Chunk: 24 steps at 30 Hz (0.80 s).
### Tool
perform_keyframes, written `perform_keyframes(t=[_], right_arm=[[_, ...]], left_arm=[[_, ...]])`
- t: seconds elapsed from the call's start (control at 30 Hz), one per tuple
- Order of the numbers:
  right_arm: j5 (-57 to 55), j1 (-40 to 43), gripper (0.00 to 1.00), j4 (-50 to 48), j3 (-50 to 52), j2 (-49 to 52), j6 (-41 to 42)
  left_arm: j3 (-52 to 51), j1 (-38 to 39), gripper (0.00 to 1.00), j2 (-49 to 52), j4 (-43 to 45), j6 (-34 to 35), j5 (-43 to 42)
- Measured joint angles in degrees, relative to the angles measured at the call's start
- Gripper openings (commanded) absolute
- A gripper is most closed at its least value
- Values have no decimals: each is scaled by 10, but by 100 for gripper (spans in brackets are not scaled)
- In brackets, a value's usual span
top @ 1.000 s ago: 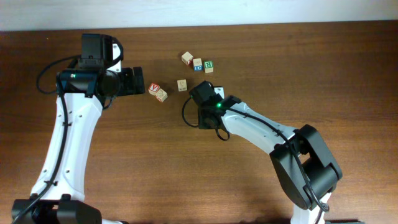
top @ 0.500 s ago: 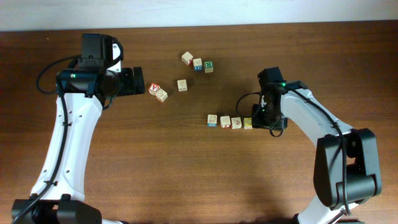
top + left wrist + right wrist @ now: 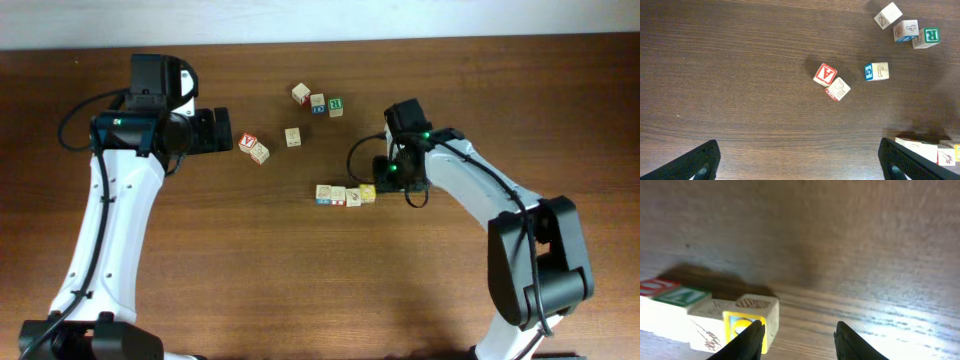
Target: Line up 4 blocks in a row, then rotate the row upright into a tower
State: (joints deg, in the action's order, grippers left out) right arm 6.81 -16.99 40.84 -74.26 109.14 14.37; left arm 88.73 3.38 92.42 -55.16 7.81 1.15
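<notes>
Four blocks lie side by side in a short row [image 3: 346,194] at the table's middle. The yellow-faced block [image 3: 367,192] forms its right end. My right gripper [image 3: 383,182] stands open just right of that end. In the right wrist view the yellow-faced block [image 3: 754,310] sits beside the left finger [image 3: 751,339], and the gap between the fingers holds only bare wood. My left gripper [image 3: 222,131] hangs wide open over the left side of the table, holding nothing. The row's left end [image 3: 920,148] shows at the lower right of the left wrist view.
Loose cubes lie behind the row: a red-letter cube [image 3: 248,142] touching a cream one [image 3: 260,153], a single cube [image 3: 292,136], and a cluster of three [image 3: 318,101] with a green-letter cube [image 3: 336,105] at its right.
The right arm swung from the table's middle out to the right, then back left. The row of blocks now lies further left than half a second ago. The left arm is unmoved.
</notes>
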Motion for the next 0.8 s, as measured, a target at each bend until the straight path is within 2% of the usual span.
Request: perform_keyframes(t=[0.03,0.13,0.17,0.23,0.33,0.43,0.53,0.8], right_arm=[[0,0,43,29,-27,1,0],[16,-5,13,24,-38,2,12],[22,-33,4,20,-38,2,53],[31,-65,4,32,-39,2,107],[52,-119,4,85,-41,2,129],[-34,-192,4,75,-21,2,222],[-109,-192,4,59,-18,13,257],[-123,-163,4,28,-17,31,250]], left_arm=[[0,0,99,0,0,0,0],[0,0,99,0,0,0,0],[0,0,99,0,0,0,0],[0,0,99,0,0,0,0],[0,0,99,0,0,0,0],[0,0,99,0,0,0,0],[0,0,99,0,0,0,0],[0,0,99,0,0,0,0]])
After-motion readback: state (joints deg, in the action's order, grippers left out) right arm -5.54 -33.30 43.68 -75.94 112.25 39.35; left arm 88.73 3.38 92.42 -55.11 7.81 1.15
